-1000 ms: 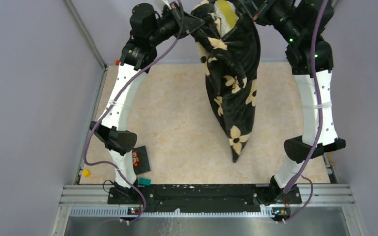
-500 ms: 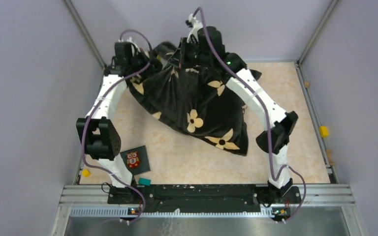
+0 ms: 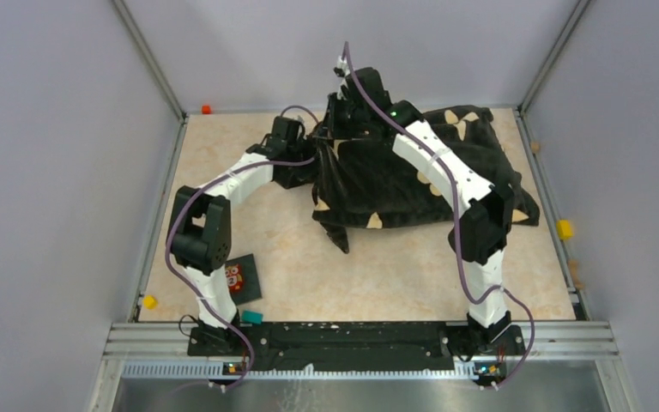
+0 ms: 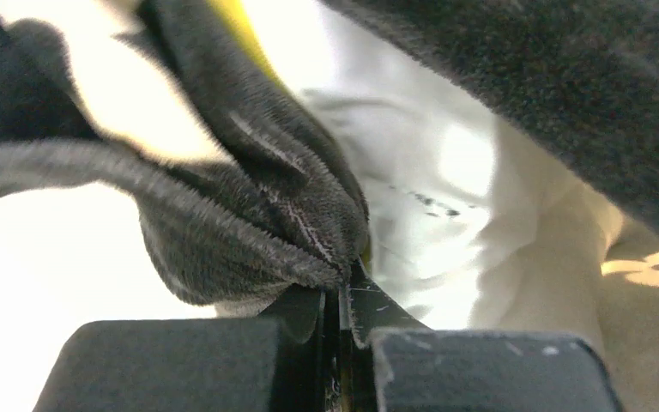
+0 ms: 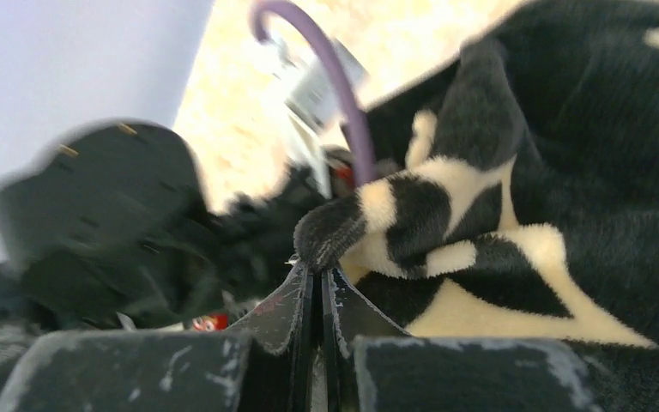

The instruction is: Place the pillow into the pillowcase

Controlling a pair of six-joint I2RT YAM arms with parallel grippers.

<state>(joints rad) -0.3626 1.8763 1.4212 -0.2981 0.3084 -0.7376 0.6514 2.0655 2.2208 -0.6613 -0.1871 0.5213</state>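
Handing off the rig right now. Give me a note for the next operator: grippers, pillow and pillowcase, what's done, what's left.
Grippers: left gripper shut on the pillowcase hem at its mouth; right gripper shut on a pillowcase fold.
Things: pillowcase lies on the table, far side.
Done: pillow looks mostly inside.
Left: its white and yellow edge shows at the mouth; probably pull the hem over, then release.

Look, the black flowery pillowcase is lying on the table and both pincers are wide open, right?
Not quite. The pillowcase does lie on the table, but both pincers are shut, pinching its fabric. The left wrist view shows the left pincer closed on it, and the right wrist view shows the right pincer closed on it.
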